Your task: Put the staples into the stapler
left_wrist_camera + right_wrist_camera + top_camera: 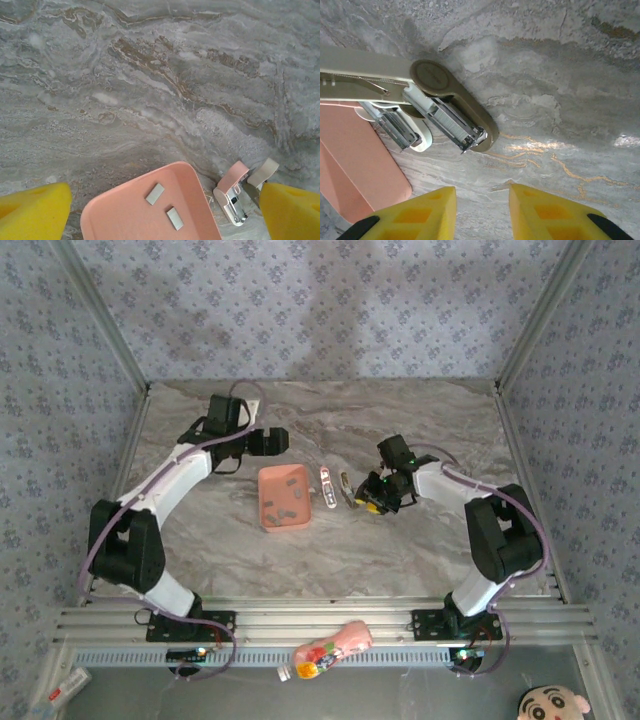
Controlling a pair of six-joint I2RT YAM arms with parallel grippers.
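- Status: tiny pale pink-and-white mini stapler (327, 485) w/ silvery metal parts is lying flipped open on the grey marbled table (420, 550). It is sitting just right of the salmon-pink rectangular tray (285, 529), btwn tray and right gripper (375, 502).
- Short, thin dark-grey metal staples (155, 193) are lying loose in the tray; neither gripper is carrying one.
- Ribbed metal is showing in one open channel (right wrist view); cannot tell if it is a strip or the pusher. Judgement: opening is done, loading prob. not finished, closing is left.
- Orientation: long axis is running far-to-near in overhead view, approx. parallel to tray's right edge. In right wrist view the channel mouths are pointing down-right, twd the fingers; hinge end is lying up-left.
- Left gripper (165, 192): yellow fingers are standing spread wide near tray's far edge, gripping nothing.
- Right gripper: fingers are standing parted w/ bare table btwn them, just short of stapler, not touching it.
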